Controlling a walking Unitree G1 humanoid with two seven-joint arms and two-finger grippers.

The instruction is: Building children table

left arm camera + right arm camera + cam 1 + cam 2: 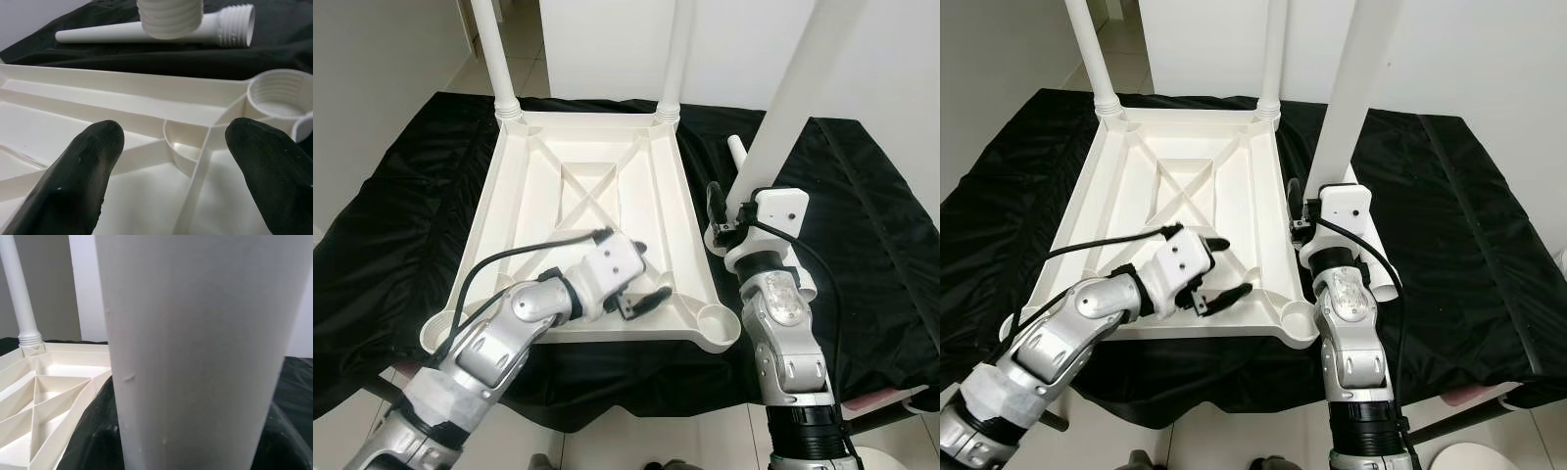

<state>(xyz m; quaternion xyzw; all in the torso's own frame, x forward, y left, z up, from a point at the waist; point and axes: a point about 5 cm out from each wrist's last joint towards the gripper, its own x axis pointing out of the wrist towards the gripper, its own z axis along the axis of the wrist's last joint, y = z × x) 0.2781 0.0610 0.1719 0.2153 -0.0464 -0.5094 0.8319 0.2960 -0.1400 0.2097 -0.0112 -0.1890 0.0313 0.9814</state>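
A white plastic tabletop (578, 206) lies upside down on a black cloth (391, 225), ribbed underside up, w/ two legs already standing in its far corners: far-left leg (492, 59) and far-right leg (675, 59). At left, the left gripper (641, 274) hovers over the near-right part of the tabletop, fingers spread wide apart and holding nothing; the left wrist view shows both black fingertips (83, 171) just above the ribs, aimed toward the near-right socket (717, 321), an empty threaded cup at the tabletop's corner. The near-left socket (435, 328) is partly hidden behind the left arm. Just right of the tabletop's right edge, the right gripper (729, 220) holds a third leg (793, 88) nearly upright, leaning a little to the right, its upper end out of frame. The leg's lower end sits near and slightly to the far right of the open socket, not in it; the left wrist view shows its threaded end (168, 17) hanging above the cloth. A fourth leg (161, 32) lies flat on the cloth behind the held one, close beside the right arm. Right wrist view: held leg's white shaft up close, tabletop beyond at its side.
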